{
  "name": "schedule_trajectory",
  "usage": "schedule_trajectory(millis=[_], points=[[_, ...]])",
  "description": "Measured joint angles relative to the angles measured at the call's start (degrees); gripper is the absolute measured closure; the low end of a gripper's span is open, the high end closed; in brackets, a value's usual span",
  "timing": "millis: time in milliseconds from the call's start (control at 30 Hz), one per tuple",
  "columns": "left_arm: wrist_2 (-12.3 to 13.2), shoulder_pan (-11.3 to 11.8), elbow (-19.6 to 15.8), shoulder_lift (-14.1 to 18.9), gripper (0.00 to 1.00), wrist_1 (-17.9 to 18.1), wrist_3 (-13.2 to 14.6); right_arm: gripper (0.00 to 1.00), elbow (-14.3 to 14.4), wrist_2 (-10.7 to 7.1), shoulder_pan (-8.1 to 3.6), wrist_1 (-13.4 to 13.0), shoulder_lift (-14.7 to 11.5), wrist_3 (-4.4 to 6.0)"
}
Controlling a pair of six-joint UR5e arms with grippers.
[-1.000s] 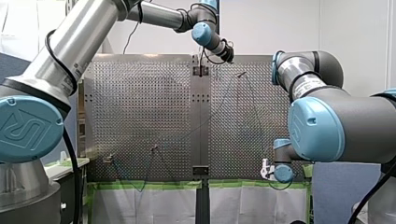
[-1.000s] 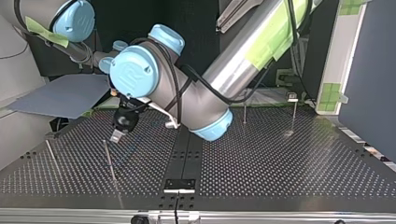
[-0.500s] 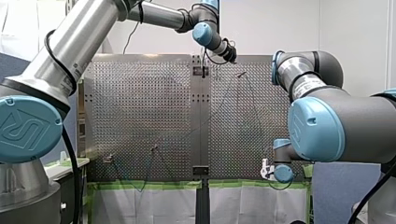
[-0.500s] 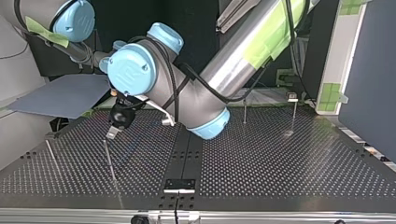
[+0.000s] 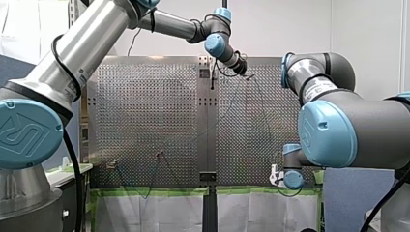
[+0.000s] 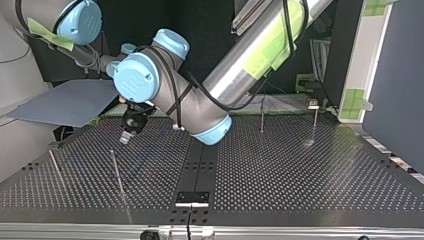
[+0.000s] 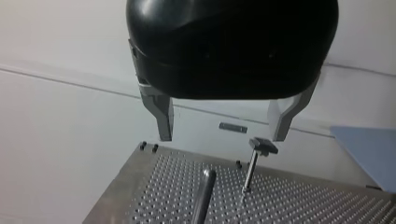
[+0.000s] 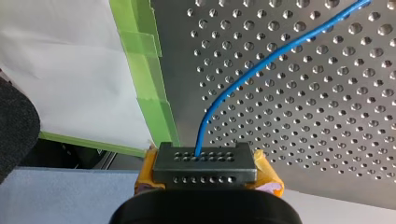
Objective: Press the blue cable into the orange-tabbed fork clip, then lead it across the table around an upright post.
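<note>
The left claw (image 7: 222, 136) hangs released above a T-headed post (image 7: 254, 163) on the worktop (image 7: 303, 205), while the right claw (image 8: 208, 172) stands clenched on the blue cable (image 8: 280, 52).

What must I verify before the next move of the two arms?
1. Free tool: my left tool, black with metal fingers, is open and empty: ok.
2. Grip: my right tool, with yellow pads, is shut on the thin blue cable: ok.
3. Slack: the cable runs without a knot over the perforated metal table ahead of my right tool: ok.
4. Clearance: in the top view my left tool is apart from the slim upright metal post: ok.
5. Cable seated in the fork clip: cannot tell, no clip shows clearly.
6. Cable led around a post: cannot tell.
</note>
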Motion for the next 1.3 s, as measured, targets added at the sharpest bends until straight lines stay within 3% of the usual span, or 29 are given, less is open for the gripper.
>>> schedule_trajectory(millis=[433,1100,1300], points=[[-2.8,0.0,0.0,0.0,0.01,-0.3,-0.1,1.0,0.0,-0.53,0.1,0.1,0.0,0.11],[-12.6,-0.1,0.0,0.0,0.01,-2.3,-0.1,1.0,0.0,-0.54,0.13,0.0,0.0,0.13],[-13.6,-0.1,0.0,0.0,0.01,-2.3,-0.1,1.0,0.0,-0.55,0.14,0.0,0.0,0.12]])
